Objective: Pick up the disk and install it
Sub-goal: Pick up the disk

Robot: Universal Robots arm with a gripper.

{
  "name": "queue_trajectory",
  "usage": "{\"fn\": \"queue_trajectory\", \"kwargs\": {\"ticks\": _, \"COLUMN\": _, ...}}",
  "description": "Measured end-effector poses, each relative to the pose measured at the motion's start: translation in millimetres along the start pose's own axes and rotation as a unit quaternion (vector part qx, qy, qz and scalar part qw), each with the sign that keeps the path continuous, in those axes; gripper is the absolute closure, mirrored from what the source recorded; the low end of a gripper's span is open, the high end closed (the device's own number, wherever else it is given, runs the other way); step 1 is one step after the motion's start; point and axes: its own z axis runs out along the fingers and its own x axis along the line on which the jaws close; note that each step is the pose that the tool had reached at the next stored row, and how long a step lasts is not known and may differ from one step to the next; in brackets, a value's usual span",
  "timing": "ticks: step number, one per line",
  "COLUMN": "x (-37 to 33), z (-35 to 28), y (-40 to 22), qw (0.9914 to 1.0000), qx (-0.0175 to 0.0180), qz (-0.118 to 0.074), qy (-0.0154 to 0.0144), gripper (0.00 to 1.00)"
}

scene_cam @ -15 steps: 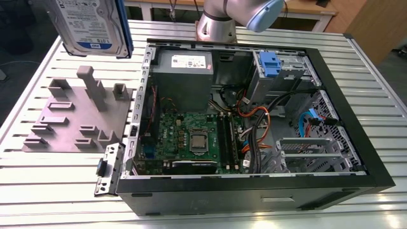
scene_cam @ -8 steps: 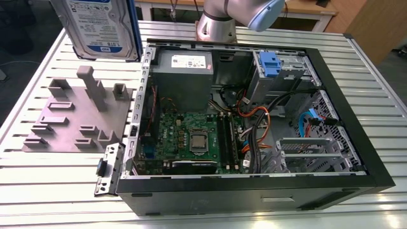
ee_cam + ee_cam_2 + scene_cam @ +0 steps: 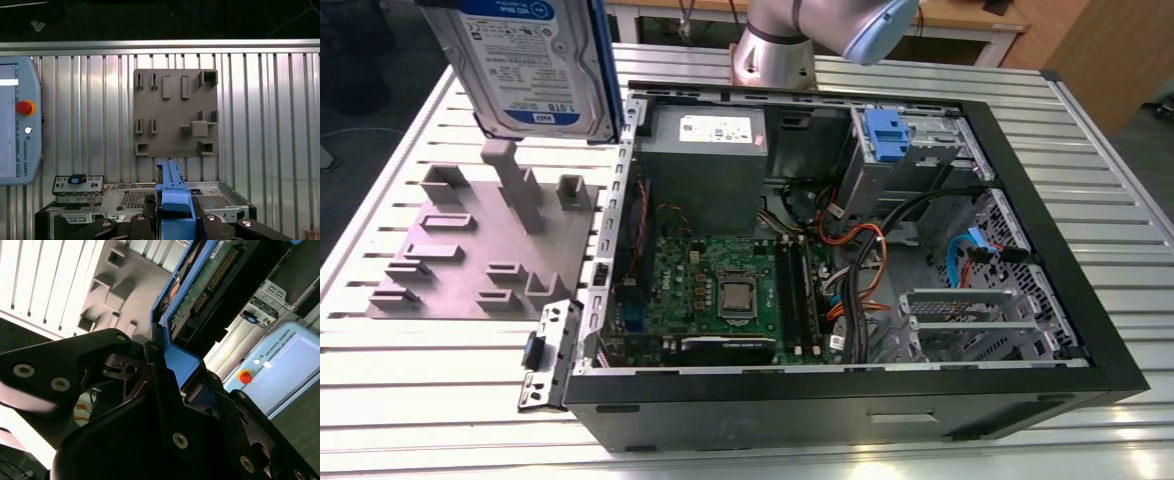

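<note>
The disk, a silver-grey drive with a white-and-blue label in a blue carrier, hangs upright in the air at the exterior view's upper left, above the grey fixture plate. In the second wrist view my gripper is shut on the carrier's blue edge, and the disk's green circuit-board side extends away from the fingers. In the first wrist view the black fingers clamp the blue carrier of the disk, with the fixture plate below it.
The open black computer case lies on the slatted metal table to the exterior view's right of the plate, with a drive bay and blue latch, a power-supply box and cables. A teach pendant lies on the table. The arm's base stands behind the case.
</note>
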Motion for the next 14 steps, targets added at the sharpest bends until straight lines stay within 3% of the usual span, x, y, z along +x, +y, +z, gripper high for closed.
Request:
{"fn": "queue_trajectory", "kwargs": {"ticks": 3, "x": 5.0, "z": 0.0, "y": -2.9, "qw": 1.00000, "qx": 0.0000, "qz": 0.000, "qy": 0.0004, "gripper": 0.64}}
{"fn": "queue_trajectory", "kwargs": {"ticks": 5, "x": 6.8, "z": 0.1, "y": -8.4, "qw": 1.00000, "qx": 0.0001, "qz": 0.000, "qy": 0.0004, "gripper": 0.64}}
{"fn": "queue_trajectory", "kwargs": {"ticks": 14, "x": 8.0, "z": 0.1, "y": -44.1, "qw": 1.00000, "qx": 0.0000, "qz": 0.000, "qy": 0.0004, "gripper": 0.64}}
